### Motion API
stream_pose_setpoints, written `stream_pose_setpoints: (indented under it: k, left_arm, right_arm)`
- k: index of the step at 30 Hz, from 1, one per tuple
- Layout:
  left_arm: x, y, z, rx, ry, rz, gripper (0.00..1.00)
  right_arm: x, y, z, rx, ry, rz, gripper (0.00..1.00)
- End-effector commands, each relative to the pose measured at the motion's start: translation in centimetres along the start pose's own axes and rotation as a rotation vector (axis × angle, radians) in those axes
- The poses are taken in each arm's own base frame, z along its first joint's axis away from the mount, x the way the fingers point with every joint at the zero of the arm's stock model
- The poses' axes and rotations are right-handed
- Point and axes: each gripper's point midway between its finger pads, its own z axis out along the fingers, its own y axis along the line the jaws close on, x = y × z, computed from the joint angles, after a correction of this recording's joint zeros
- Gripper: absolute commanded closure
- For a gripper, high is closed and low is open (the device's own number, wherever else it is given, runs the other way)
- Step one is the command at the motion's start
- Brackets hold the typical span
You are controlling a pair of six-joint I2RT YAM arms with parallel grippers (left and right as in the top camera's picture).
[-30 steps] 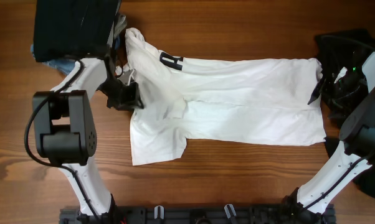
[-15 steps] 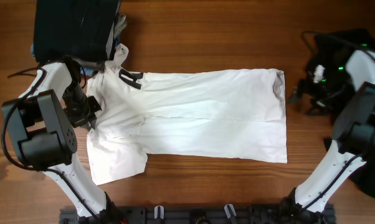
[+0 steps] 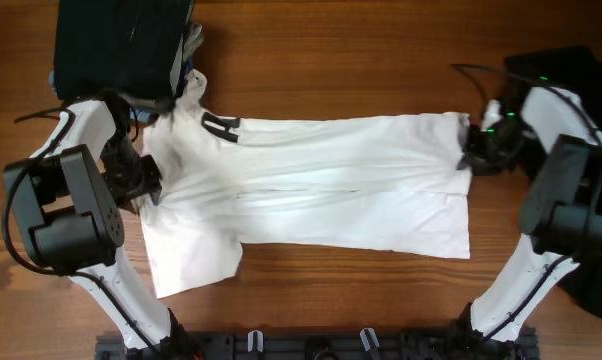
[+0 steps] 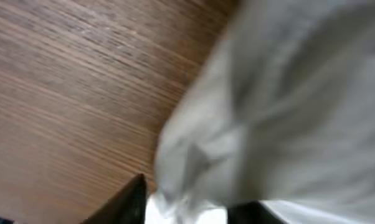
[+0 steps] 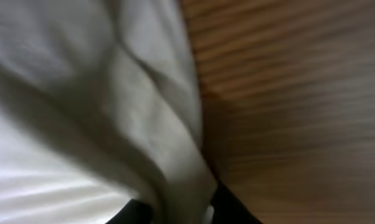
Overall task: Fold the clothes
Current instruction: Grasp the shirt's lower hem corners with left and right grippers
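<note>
The clothes (image 3: 321,185), a white T-shirt with a black letter (image 3: 221,126) showing near the collar, lie spread lengthwise across the wooden table (image 3: 361,60). At the shirt's left edge sits my left gripper (image 3: 146,185). In the left wrist view its jaws stand apart, with blurred white cloth (image 4: 287,93) lying loosely between them at the left gripper (image 4: 187,208). My right gripper (image 3: 471,155) is at the shirt's upper right corner. In the right wrist view a fold of the cloth (image 5: 81,93) fills the gap of the right gripper (image 5: 181,211), which is partly open.
A dark folded pile (image 3: 121,40) lies at the back left, close to the collar. Black gear (image 3: 571,70) sits at the back right behind the right arm. A black rail (image 3: 311,347) runs along the front edge.
The shirt was dragged left, then slid slightly back right. My right gripper came in to the shirt's right corner and narrowed around it. The left jaws have widened.
</note>
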Motion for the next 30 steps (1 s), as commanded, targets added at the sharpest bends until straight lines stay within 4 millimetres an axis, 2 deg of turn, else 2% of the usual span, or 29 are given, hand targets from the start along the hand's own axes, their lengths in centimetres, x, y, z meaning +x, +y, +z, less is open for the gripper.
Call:
stream_pose_setpoints:
  k: [1,3,5,7,9,11,13,14,15,17,20,22,26,29,30]
  left_arm:
    - [0.0,-1.2,1.5,0.035,0.028,0.043,0.39]
    - [0.5,-1.1,1.0,0.032,0.050,0.049,0.38]
    - [0.7,-1.0,0.2,0.030,0.062,0.052,0.38]
    - [1.2,-1.7,-0.8,0.080,0.078,0.079,0.39]
    - [2.2,-3.4,-2.0,0.195,0.089,0.134,0.41]
    - [2.7,-4.3,-4.2,0.277,0.040,0.181,0.43]
    - [3.1,-3.9,-6.5,0.291,-0.036,0.183,0.41]
    - [3.3,-3.7,-7.6,0.299,-0.073,0.181,0.39]
    - [3.6,-3.5,-8.6,0.306,-0.104,0.172,0.38]
    - [4.4,-3.2,-9.4,0.312,-0.112,0.109,0.34]
    - [5.6,-2.8,-7.9,0.295,-0.048,0.015,0.34]
    - [6.4,-2.4,-5.6,0.273,0.003,-0.047,0.32]
    - [7.3,-0.9,-2.0,0.210,0.038,-0.064,0.19]
    - [8.1,0.3,-0.2,0.141,0.056,-0.017,0.20]
    - [8.5,0.4,0.2,0.131,0.071,0.030,0.25]
  right_arm:
    - [-1.4,-3.2,0.0,-0.009,-0.008,0.085,0.69]
    - [-1.5,-3.3,-0.4,-0.019,-0.015,0.087,0.51]
    - [-1.6,-2.9,-1.0,-0.037,-0.021,0.069,0.49]
    - [-1.8,-2.0,-2.6,-0.078,-0.058,0.058,0.49]
    - [-2.0,-0.9,-5.4,-0.120,-0.131,0.044,0.48]
    - [-1.5,-0.1,-9.7,-0.136,-0.239,0.033,0.46]
    - [-0.4,0.4,-13.6,-0.146,-0.331,0.049,0.36]
    - [0.5,0.7,-15.4,-0.154,-0.368,0.075,0.28]
    - [1.2,0.8,-16.6,-0.160,-0.393,0.095,0.22]
    - [3.0,0.9,-18.6,-0.163,-0.420,0.138,0.18]
    - [4.9,1.0,-19.0,-0.162,-0.392,0.151,0.17]
    - [6.2,0.8,-18.3,-0.154,-0.333,0.163,0.16]
    - [7.7,0.6,-16.1,-0.149,-0.243,0.175,0.15]
    - [8.3,0.3,-14.0,-0.140,-0.201,0.180,0.14]
    - [8.2,0.2,-13.4,-0.140,-0.195,0.182,0.14]
